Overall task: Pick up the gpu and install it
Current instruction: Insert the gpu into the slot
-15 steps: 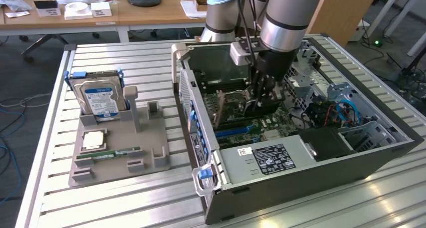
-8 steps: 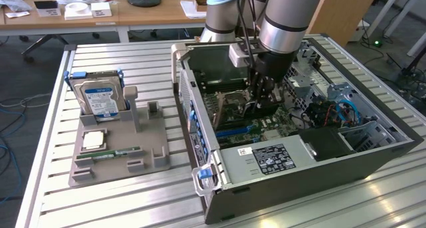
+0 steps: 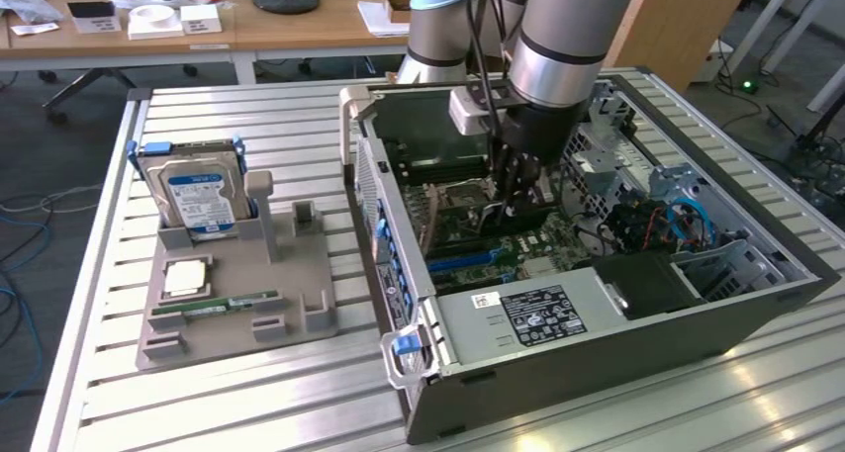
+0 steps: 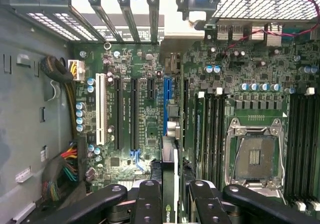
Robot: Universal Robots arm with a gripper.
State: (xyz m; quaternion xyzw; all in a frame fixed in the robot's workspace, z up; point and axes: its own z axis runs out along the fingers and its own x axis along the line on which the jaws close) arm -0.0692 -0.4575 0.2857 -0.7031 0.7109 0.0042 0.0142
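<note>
The gpu [image 4: 170, 156] hangs edge-on as a thin black card with a pale edge and a green logo near the fingers. My gripper [image 4: 172, 191] is shut on it, one black finger [image 4: 149, 201] on each side. The card stands upright just over the motherboard [image 4: 135, 73], lined up along the blue expansion slot [image 4: 166, 103]; I cannot tell whether it touches the slot. In the exterior view my gripper [image 3: 516, 207] reaches straight down into the open computer case [image 3: 739, 299], low over the board.
Black and white slots [image 4: 101, 108] lie beside the blue one, the CPU socket [image 4: 254, 156] and a cable bundle [image 4: 65, 169] flank them. On the exterior view's left a grey fixture [image 3: 304, 274] holds a hard drive [image 3: 198, 200] and a green RAM stick [image 3: 218, 304].
</note>
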